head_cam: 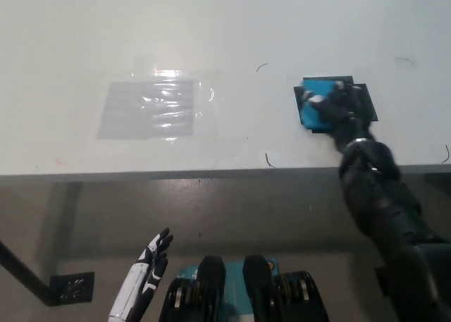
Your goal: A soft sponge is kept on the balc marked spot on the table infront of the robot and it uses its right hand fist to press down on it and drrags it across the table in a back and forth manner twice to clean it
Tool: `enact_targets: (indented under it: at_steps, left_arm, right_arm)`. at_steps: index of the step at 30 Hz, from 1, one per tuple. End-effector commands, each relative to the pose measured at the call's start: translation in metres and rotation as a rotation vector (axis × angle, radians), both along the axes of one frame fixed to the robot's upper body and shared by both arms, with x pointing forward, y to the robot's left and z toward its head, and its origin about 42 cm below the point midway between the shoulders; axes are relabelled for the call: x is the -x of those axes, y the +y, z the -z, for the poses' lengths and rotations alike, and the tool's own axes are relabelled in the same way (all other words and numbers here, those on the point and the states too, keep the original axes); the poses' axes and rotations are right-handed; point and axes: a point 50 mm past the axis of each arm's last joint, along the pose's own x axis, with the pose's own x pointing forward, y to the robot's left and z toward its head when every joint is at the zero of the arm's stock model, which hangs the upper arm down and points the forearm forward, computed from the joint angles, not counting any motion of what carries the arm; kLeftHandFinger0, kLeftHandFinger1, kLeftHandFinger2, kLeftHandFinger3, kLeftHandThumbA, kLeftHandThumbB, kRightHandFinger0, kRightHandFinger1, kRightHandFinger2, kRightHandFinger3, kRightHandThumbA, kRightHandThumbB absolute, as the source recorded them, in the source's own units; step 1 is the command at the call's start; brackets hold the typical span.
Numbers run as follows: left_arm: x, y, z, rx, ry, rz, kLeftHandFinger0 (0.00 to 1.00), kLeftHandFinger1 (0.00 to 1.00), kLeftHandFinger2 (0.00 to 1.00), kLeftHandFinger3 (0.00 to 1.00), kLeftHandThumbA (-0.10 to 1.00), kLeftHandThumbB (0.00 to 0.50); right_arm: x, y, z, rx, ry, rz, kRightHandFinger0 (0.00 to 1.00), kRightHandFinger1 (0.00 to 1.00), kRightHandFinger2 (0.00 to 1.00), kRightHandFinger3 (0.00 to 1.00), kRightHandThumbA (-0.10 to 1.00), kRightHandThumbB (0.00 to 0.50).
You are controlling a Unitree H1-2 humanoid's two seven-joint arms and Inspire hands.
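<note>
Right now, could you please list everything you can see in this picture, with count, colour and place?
table: one, white, fills the upper half of the view.
sponge: one, blue, on the black mark at the table's right, under the right hand.
black mark: one, dark square patch, right side of the table, mostly covered.
clear tape patch: one, shiny and see-through, left of centre on the table.
floor pads: two, black, on the floor below the table.
left hand: white, lower left, below the table edge, fingers apart, holding nothing.
right hand: black, resting on the sponge.
</note>
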Motion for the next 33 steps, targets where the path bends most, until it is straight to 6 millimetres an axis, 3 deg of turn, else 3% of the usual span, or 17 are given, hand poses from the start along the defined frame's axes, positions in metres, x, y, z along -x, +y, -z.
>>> enact_targets:
  at_steps: [1,8,14,17,19,24,28,31,32,33]
  left_arm:
    - [-0.007,0.001,-0.013,-0.004,-0.068,0.01,1.0,1.0,1.0,1.0,1.0,0.088]
    - [-0.005,0.003,-0.013,-0.008,-0.065,0.002,1.0,1.0,1.0,1.0,1.0,0.11]
    - [-0.007,0.003,-0.012,-0.015,-0.073,0.003,1.0,1.0,1.0,1.0,1.0,0.087]
    - [-0.006,0.002,-0.011,-0.015,-0.069,0.007,1.0,1.0,1.0,1.0,1.0,0.085]
    - [-0.006,0.002,-0.011,-0.009,-0.065,0.003,1.0,1.0,1.0,1.0,1.0,0.08]
    - [-0.008,0.004,-0.012,-0.009,-0.064,0.003,1.0,1.0,1.0,1.0,1.0,0.091]
    - [-0.007,0.004,-0.012,-0.011,-0.067,0.006,1.0,1.0,1.0,1.0,1.0,0.078]
    - [-0.005,0.003,-0.011,-0.017,-0.06,0.011,1.0,1.0,1.0,1.0,1.0,0.071]
    - [-0.005,0.003,-0.011,-0.017,-0.055,0.01,1.0,1.0,1.0,1.0,1.0,0.072]
    - [-0.005,0.003,-0.01,-0.014,-0.053,0.009,1.0,1.0,1.0,1.0,1.0,0.064]
  right_arm:
    - [-0.008,0.03,-0.025,0.038,-0.062,-0.088,0.0,0.0,0.0,0.0,1.0,0.043]
    - [-0.004,0.014,-0.011,0.055,-0.023,-0.065,0.0,0.0,0.0,0.0,1.0,0.05]
    - [-0.004,-0.016,-0.004,0.054,0.008,-0.009,0.0,0.0,0.07,0.21,1.0,0.049]
    - [-0.003,-0.036,0.0,0.057,0.019,0.029,0.0,0.0,0.0,0.14,1.0,0.031]
    - [-0.002,-0.056,0.001,0.055,0.024,0.069,0.0,0.0,0.0,0.14,1.0,0.026]
    - [-0.003,-0.081,-0.002,0.067,0.022,0.128,0.0,0.0,0.08,0.19,1.0,0.041]
    - [-0.003,-0.087,-0.003,0.067,0.021,0.132,0.0,0.0,0.1,0.18,1.0,0.036]
    - [-0.003,-0.086,-0.003,0.06,0.004,0.103,0.0,0.0,0.05,0.1,1.0,0.07]
    - [-0.004,-0.083,-0.006,0.121,-0.022,0.077,0.0,0.0,0.04,0.05,1.0,0.133]
    - [-0.005,-0.078,-0.014,0.154,-0.089,0.021,0.46,0.35,0.48,0.48,1.0,0.285]
